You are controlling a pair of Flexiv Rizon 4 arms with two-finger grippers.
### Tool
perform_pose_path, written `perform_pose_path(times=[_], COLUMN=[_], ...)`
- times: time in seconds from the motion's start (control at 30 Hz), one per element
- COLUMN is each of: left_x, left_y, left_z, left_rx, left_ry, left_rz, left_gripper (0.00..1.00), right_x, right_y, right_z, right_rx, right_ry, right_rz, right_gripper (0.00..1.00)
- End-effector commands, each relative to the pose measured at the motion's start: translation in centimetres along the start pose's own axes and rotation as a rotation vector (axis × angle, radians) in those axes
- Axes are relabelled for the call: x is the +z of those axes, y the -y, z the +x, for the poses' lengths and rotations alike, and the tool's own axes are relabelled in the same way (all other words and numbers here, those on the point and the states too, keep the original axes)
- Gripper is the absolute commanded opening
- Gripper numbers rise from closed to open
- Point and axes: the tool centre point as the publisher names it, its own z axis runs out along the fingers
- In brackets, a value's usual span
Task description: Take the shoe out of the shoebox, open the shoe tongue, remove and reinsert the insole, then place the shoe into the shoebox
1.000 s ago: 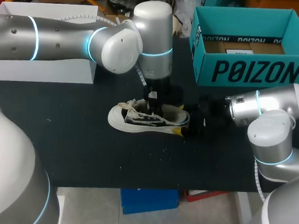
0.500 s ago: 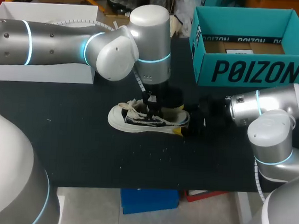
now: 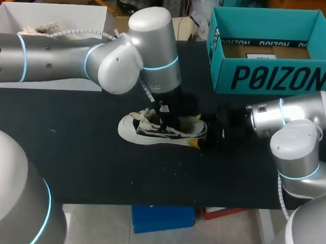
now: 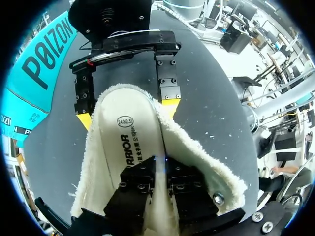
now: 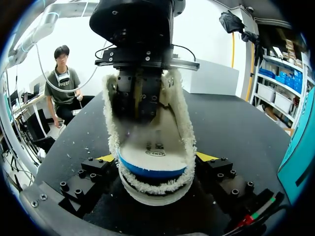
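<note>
A white fleece-lined shoe with dark side panels lies on the black table, toe to the left. Its white insole lies flat inside. My left gripper reaches down into the shoe's opening. Its black fingers rest on the insole with a narrow gap between them, open and holding nothing. My right gripper holds the heel, a yellow tip against each side of the fleece rim. The right wrist view shows the heel between its own fingers. The teal shoebox stands empty of the shoe at the back right.
A white box sits at the back left behind my left arm, with something pale inside. Small white specks dot the table in front of the shoe. The table's front edge runs well below the shoe.
My left arm has swung a little to the left and front, with its gripper staying in the shoe. Its fingers have parted slightly. The shoe and my right arm have not moved.
</note>
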Motion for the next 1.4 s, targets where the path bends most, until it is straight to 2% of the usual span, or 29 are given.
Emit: perform_pose_path(times=[0.03,0.07,0.27,0.33,0.47,0.53,0.67,0.77,1.03,1.2,1.4], left_x=[1.6,1.6,1.5,1.1,0.4,0.4,0.8,1.0,2.1,1.9,2.0], left_y=[-0.8,-0.8,-0.9,-1.0,-1.2,-1.2,-1.6,-1.8,-2.2,-2.7,-3.1], left_z=[0.4,0.3,0.4,0.3,0.2,0.2,0.1,-0.1,-1.1,-2.1,-3.4], left_rx=[0.005,0.006,0.000,-0.020,-0.046,-0.055,-0.075,-0.078,-0.074,-0.082,-0.101], left_ry=[0.004,0.008,0.087,0.172,0.313,0.370,0.442,0.508,0.584,0.639,0.671], left_rz=[0.054,0.052,-0.019,-0.057,-0.101,-0.125,-0.139,-0.146,-0.154,-0.161,-0.156], left_gripper=[0.94,0.99,0.96,0.82,0.78,0.67,0.66,0.48,0.50,0.48,0.54], right_x=[0.3,0.3,0.3,0.3,0.3,0.3,0.3,0.3,0.3,0.3,0.3], right_y=[0.0,0.0,0.0,0.0,0.0,0.0,0.0,0.0,0.0,0.0,0.0], right_z=[0.0,0.0,0.0,0.0,0.0,0.0,0.0,0.0,0.0,0.0,0.0], right_rx=[0.002,0.002,0.002,0.002,0.002,0.002,0.002,0.002,0.002,0.002,0.002], right_ry=[0.000,0.000,0.000,0.000,0.000,0.000,0.000,0.000,0.000,0.000,0.000], right_rz=[0.001,0.001,0.001,0.001,0.001,0.001,0.001,0.001,0.001,0.001,0.001], right_gripper=[0.00,0.00,0.00,0.00,0.00,0.00,0.00,0.00,0.00,0.00,0.00])
